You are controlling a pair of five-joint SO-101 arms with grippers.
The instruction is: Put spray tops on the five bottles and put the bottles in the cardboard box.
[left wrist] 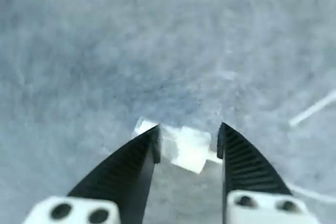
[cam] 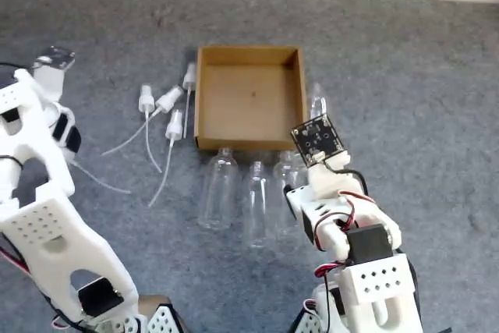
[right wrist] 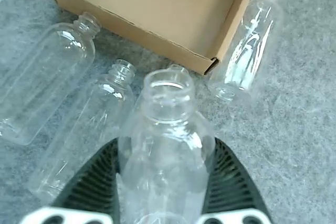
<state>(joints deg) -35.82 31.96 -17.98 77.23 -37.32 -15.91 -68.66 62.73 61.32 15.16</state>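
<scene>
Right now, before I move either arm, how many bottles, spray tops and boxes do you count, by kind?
Clear plastic bottles: 5, one in the right gripper
White spray tops with long tubes: 4, loose beside the box
Brown cardboard box: 1
White spray top between the left gripper's open fingers: 1
Total: 11

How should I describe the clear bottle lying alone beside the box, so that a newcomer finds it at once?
Start at the open cardboard box in the middle of the grey table. The other bottles are gathered before its wall nearest the arms. This clear bottle lies alone around the corner, beside the box's right wall in the high view.
</scene>
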